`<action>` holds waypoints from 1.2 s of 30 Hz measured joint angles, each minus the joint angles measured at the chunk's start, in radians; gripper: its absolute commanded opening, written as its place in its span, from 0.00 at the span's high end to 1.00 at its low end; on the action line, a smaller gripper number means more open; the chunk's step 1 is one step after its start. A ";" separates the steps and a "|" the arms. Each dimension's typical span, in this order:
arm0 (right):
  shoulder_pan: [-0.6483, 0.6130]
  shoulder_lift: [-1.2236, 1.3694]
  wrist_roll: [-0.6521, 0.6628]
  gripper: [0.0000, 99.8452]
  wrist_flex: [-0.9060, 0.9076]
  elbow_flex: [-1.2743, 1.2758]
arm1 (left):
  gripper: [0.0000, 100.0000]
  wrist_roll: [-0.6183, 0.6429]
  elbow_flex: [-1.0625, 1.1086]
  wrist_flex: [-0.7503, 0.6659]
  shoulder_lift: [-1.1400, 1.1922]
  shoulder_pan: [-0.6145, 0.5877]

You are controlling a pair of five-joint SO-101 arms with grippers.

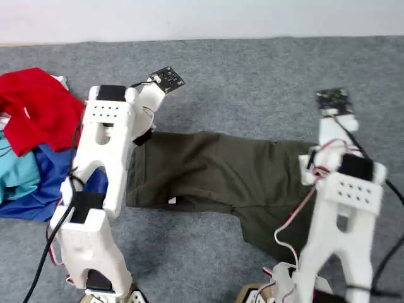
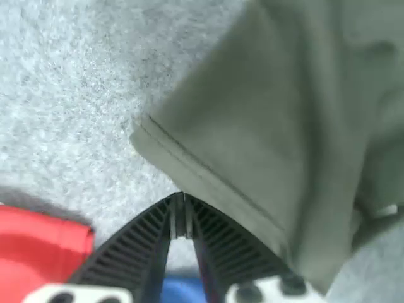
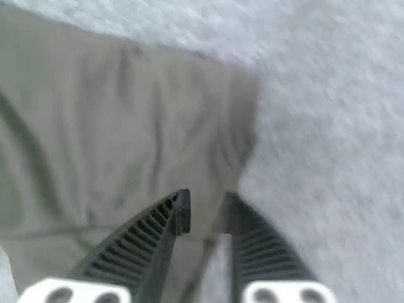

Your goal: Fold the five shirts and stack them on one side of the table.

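Note:
An olive green shirt (image 1: 214, 170) lies spread across the middle of the grey table. My left gripper (image 2: 180, 218) is shut, its tips right at the shirt's hem corner (image 2: 189, 170) on the shirt's left side; I see no cloth between the fingers. My right gripper (image 3: 205, 214) is open a little at the shirt's right edge (image 3: 243, 132), one finger (image 3: 167, 230) over the fabric and cloth lying in the gap. In the high view the left arm (image 1: 104, 145) and right arm (image 1: 344, 189) stand at the two ends of the shirt.
A loose pile lies at the table's left: a red shirt (image 1: 38, 104) on top, a teal one (image 1: 16, 173) and a blue one (image 1: 44, 186) beneath. Bare grey carpet (image 1: 252, 82) stretches behind the olive shirt and at the front middle.

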 measured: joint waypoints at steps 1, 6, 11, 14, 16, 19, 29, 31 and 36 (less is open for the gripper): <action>-0.020 0.040 -0.011 0.99 -0.020 0.000 | 1.00 0.017 0.000 -0.005 0.015 0.011; -0.071 0.232 -0.077 0.99 -0.121 0.000 | 1.00 0.074 0.000 -0.017 0.060 0.044; -0.069 0.393 -0.081 0.99 -0.190 0.000 | 1.00 0.077 0.000 -0.049 0.123 0.040; -0.069 0.454 -0.081 0.99 -0.218 0.000 | 1.00 0.077 -0.009 -0.078 0.157 0.014; -0.060 0.479 -0.081 0.99 -0.238 0.000 | 1.00 0.077 -0.040 -0.087 0.180 -0.006; -0.029 0.503 -0.081 0.99 -0.270 0.000 | 1.00 0.077 -0.112 -0.087 0.232 -0.044; 0.011 0.531 -0.044 0.99 -0.219 -0.081 | 1.00 0.077 -0.440 0.101 0.368 -0.069; 0.011 0.531 -0.044 0.99 -0.157 -0.140 | 1.00 0.080 -0.534 0.186 0.368 -0.060; 0.011 0.535 -0.044 0.99 -0.069 -0.213 | 1.00 0.077 -0.652 0.265 0.368 -0.006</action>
